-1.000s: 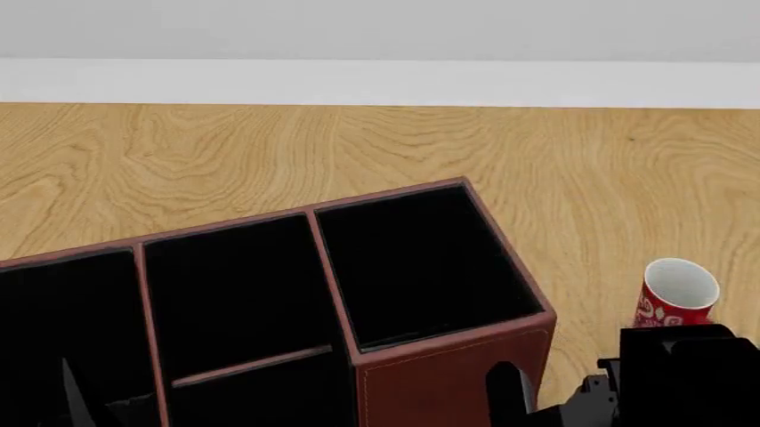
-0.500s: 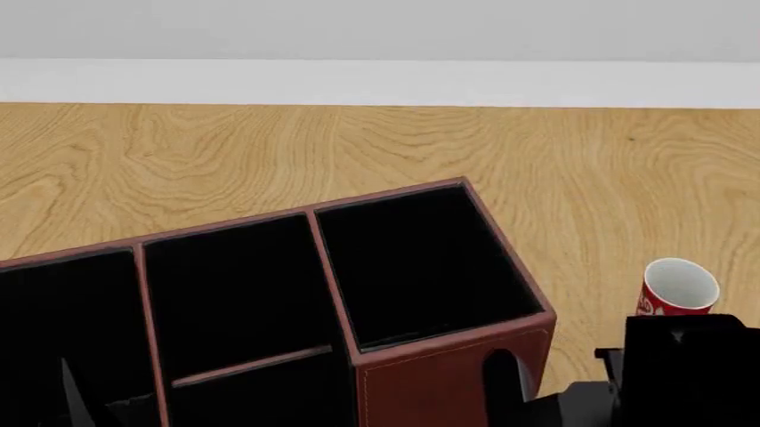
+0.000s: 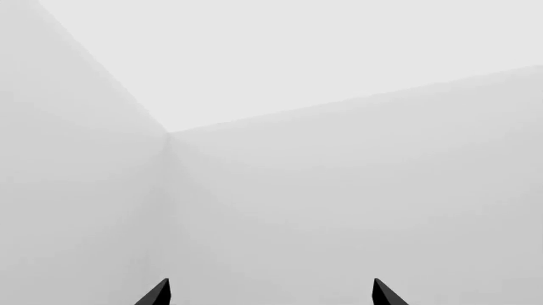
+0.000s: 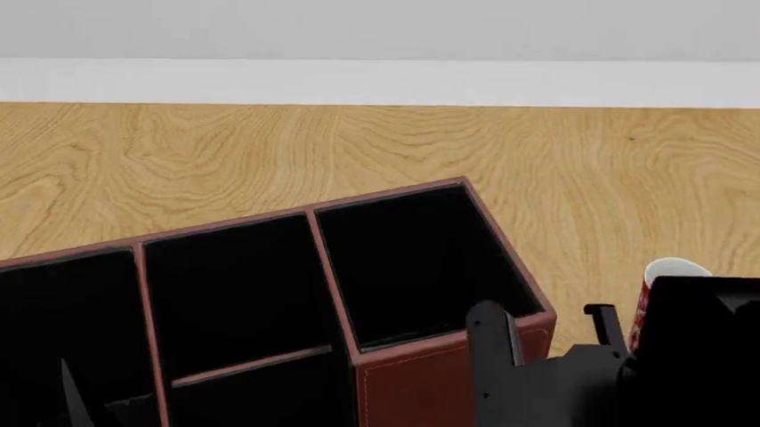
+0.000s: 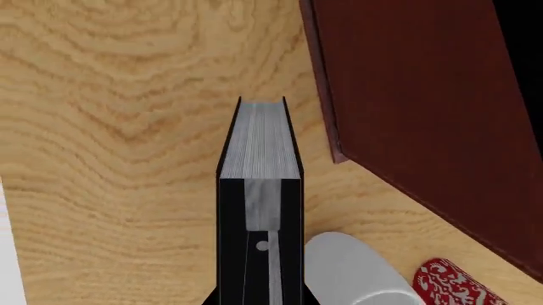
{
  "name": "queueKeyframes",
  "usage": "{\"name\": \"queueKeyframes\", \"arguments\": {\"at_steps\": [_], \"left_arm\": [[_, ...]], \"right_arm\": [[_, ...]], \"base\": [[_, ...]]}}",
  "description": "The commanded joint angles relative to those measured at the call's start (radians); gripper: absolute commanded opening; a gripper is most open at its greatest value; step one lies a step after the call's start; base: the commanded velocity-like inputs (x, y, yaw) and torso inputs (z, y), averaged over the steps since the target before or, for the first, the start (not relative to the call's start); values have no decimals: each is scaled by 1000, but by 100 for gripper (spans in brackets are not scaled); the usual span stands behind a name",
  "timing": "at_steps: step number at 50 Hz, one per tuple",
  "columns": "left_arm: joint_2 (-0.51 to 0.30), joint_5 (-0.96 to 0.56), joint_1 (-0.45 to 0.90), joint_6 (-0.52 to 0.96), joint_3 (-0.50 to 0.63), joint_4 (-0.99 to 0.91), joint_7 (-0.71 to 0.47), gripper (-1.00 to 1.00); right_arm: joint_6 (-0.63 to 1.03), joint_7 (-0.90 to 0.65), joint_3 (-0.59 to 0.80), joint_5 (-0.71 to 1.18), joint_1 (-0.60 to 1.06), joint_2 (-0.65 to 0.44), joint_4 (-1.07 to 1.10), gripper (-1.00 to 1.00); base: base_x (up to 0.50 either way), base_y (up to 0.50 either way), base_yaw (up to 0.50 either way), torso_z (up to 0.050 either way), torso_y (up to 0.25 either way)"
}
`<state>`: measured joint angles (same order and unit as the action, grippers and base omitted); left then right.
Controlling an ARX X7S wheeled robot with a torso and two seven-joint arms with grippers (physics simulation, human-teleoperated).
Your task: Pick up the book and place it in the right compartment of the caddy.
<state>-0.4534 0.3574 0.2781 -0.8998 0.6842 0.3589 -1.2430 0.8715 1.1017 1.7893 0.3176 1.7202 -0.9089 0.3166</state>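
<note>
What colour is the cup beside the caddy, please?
Red with a white pattern and white inside, the cup shows best in the right wrist view.

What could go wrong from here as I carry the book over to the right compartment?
The book hangs low beside the caddy wall, so it may strike the rim unless raised first. The red-and-white cup lies close by the right gripper and could be knocked. The arm hides part of the right compartment rim in the head view, hampering alignment.
</note>
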Motion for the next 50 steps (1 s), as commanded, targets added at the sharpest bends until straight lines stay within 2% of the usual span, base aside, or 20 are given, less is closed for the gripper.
{"name": "queueKeyframes", "arguments": {"at_steps": [1,14,15,17,19,41,45,50], "left_arm": [[-1,4,3,-8,3,4,-7,100],[-1,3,6,-19,6,9,-12,100],[-1,4,6,-19,6,9,-12,100],[-1,4,7,-21,7,10,-13,100],[-1,4,7,-20,8,10,-13,100],[-2,11,7,-17,7,7,-22,100],[-2,13,6,-14,6,6,-24,100],[-3,15,7,-14,7,5,-24,100]], "right_arm": [[42,-24,-110,85,63,-68,128,-100],[71,-49,-232,204,122,-138,259,-100],[79,-46,-244,223,128,-140,269,-100],[109,-100,-344,374,120,-132,274,-100],[105,-105,-365,387,133,-133,289,-100],[83,-178,-560,630,175,-142,287,-100],[77,-251,-655,804,191,-131,261,-100],[67,-281,-691,836,208,-115,232,-100]], "base": [[0,0,3,0,10],[0,0,0,0,1],[0,0,0,0,0],[0,0,0,0,0],[0,0,1,0,0],[0,0,0,0,1],[0,0,0,0,0],[0,0,0,0,0]]}}
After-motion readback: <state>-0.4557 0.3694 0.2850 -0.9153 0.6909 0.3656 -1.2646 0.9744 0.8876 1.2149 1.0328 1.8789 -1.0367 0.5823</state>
